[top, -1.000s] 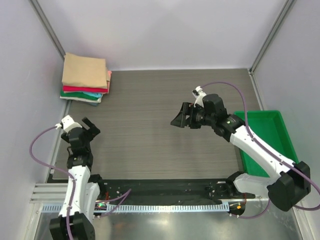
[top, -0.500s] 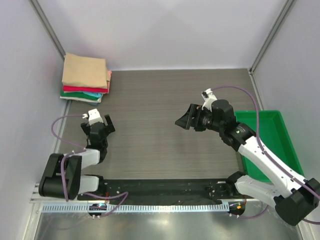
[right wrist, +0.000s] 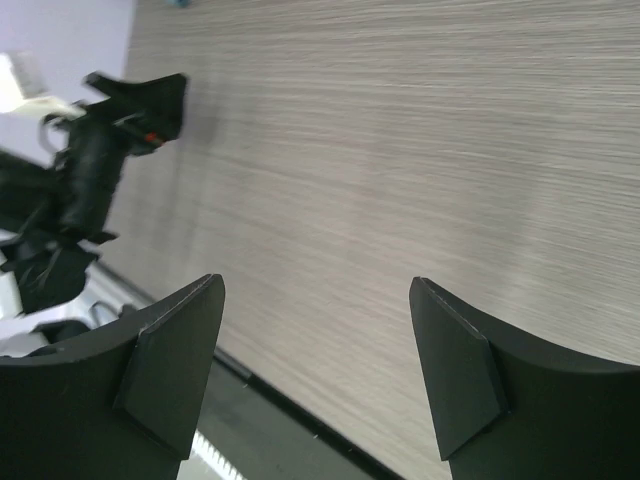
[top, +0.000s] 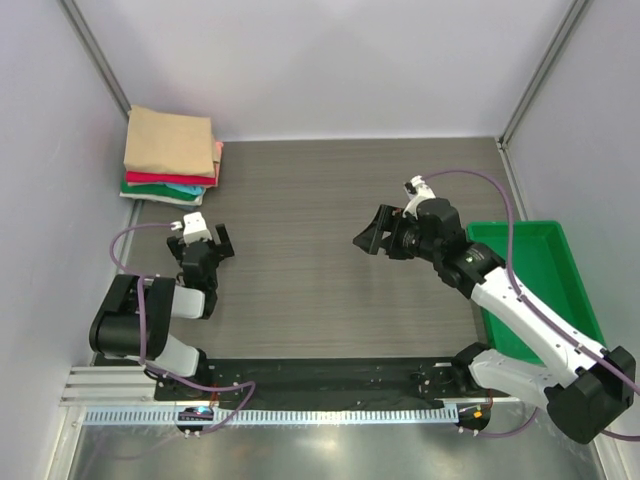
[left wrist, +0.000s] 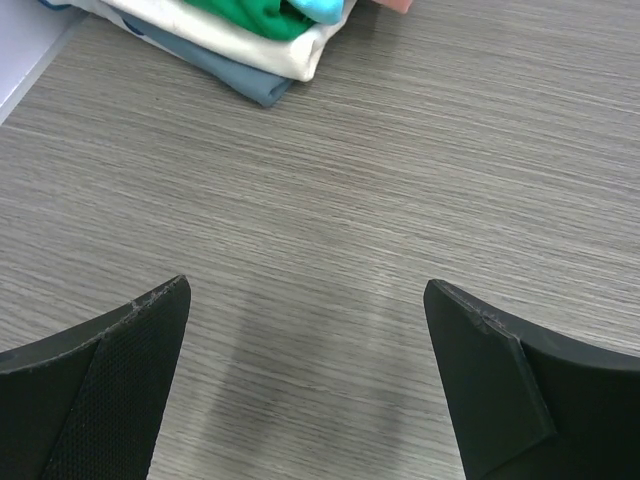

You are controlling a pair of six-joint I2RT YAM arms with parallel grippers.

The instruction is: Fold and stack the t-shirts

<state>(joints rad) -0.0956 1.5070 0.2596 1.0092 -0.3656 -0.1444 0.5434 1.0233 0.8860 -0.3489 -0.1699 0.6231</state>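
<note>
The folded t-shirts (top: 170,155) sit in a stack at the table's far left corner, a tan one on top, with pink-red and teal edges below. In the left wrist view only the stack's near lower edge (left wrist: 240,45) shows, white, green and grey-blue. My left gripper (top: 200,238) (left wrist: 305,290) hovers open and empty over bare table just in front of the stack. My right gripper (top: 368,232) (right wrist: 315,285) hangs open and empty above the table's middle, pointing left.
A green plastic tray (top: 560,290) lies at the right edge, beside the right arm. The wood-grain table (top: 300,180) is walled in at the back and both sides. The left arm (right wrist: 105,150) shows in the right wrist view.
The left arm has folded down toward its base, its gripper swinging right and opening a little wider. The right gripper has drawn back slightly to the right.
</note>
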